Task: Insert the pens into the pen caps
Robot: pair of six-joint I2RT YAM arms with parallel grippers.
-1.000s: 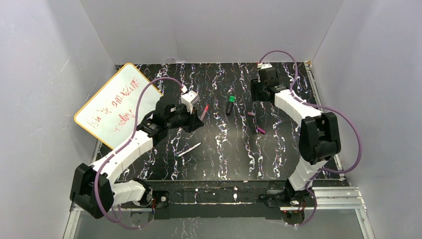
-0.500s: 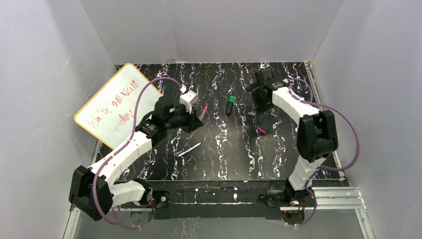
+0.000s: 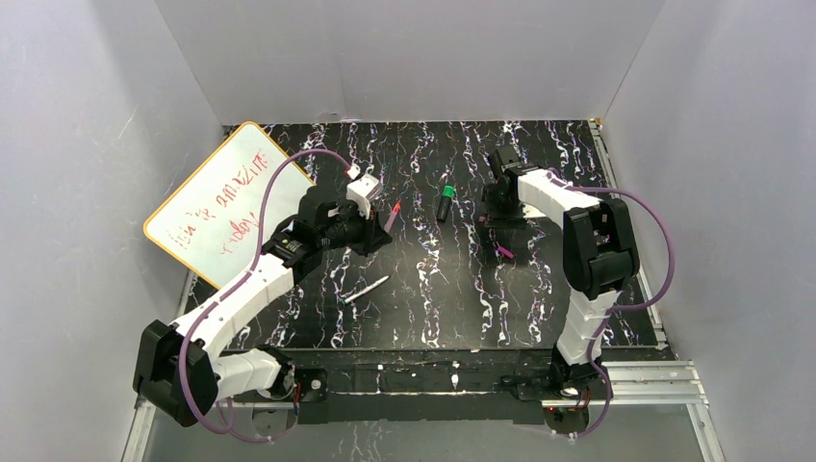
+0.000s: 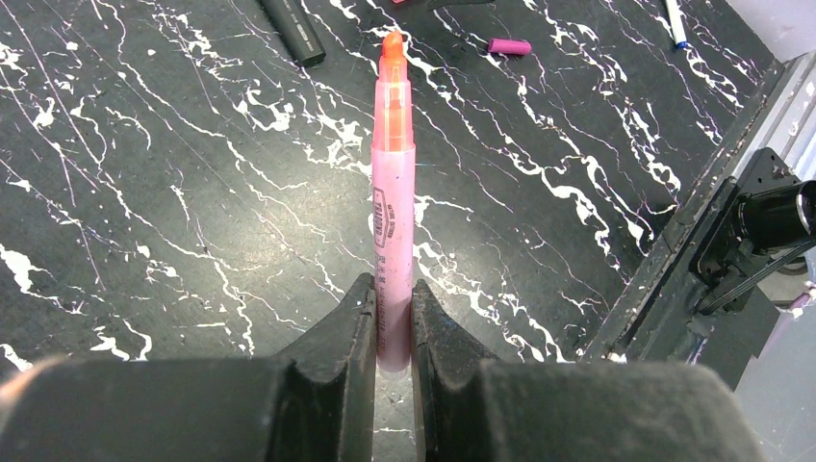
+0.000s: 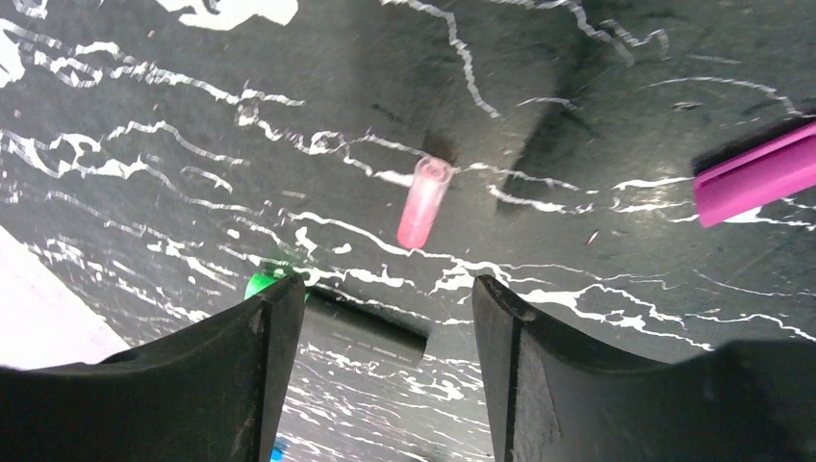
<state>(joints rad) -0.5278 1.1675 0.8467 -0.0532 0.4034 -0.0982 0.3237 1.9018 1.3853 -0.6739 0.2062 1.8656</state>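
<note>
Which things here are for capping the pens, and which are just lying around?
For the job: slim pink pen, slim white-grey pen, thick black green-tipped marker, pale pink plastic cap, magenta plastic cap.
Lying about: yellow-rimmed whiteboard.

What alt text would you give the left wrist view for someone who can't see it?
The left fingers pinch the lower end of an uncapped pink pen, its tip pointing away over a black, white-veined table. Beyond it lie a magenta cap and, at the top edge, part of a black pen.
</note>
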